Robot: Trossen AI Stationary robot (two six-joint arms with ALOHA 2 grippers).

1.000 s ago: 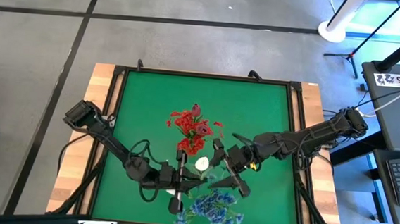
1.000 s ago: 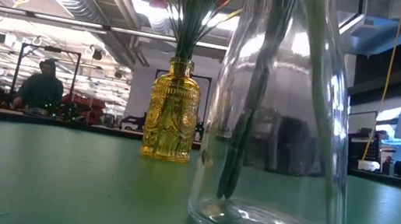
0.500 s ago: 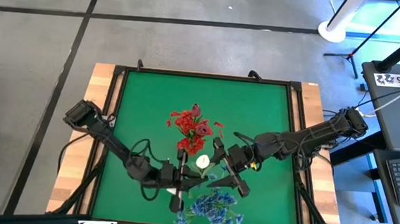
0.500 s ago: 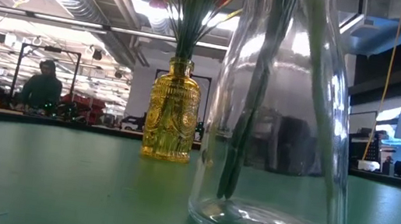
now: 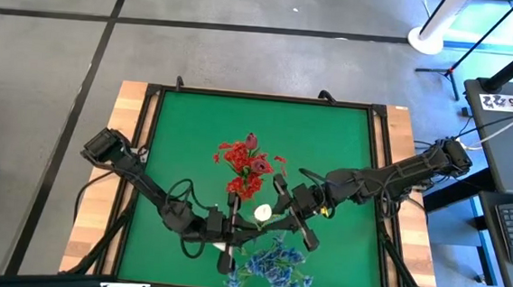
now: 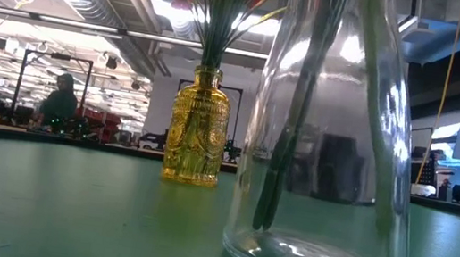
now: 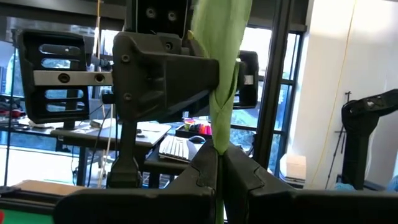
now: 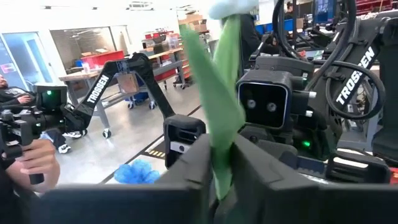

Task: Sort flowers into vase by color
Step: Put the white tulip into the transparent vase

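Observation:
A white tulip bud (image 5: 261, 213) on a green stem hangs between both grippers, above the table's near half. My left gripper (image 5: 243, 226) reaches it from the left and my right gripper (image 5: 276, 215) from the right; the left is shut on its stem, the right still closing on it. The red sprays (image 5: 246, 165) stand with their stems in a yellow glass vase (image 6: 198, 129). The blue sprays (image 5: 275, 264) stand in a clear glass vase (image 6: 326, 160) by the near edge. The tulip's lower stem end is hidden. My left gripper (image 7: 221, 165) pinches the tulip's leafy green stem (image 7: 219, 134) between its two fingers, coming level from the table's left, across the stem. The stem stands upright in the hold, clear of the table. My right gripper (image 8: 221, 165) is closing on the same stem, with its leaf (image 8: 217, 124) between its two fingers, level from the table's right and across the stem. The stem rises upright to the white bud (image 8: 231, 6).
The yellow vase stands just beyond the grippers and the clear vase just nearer than them, so both arms work in the narrow gap between the two. The green mat (image 5: 194, 130) has free room to the left, right and far side. A person (image 6: 57, 104) shows in the room behind.
My left gripper has stayed shut on the tulip stem, my right gripper has been closing on it, and both have hardly moved. In the low view the clear vase has slid a little toward the table's right, and the stems inside it have shifted with it.

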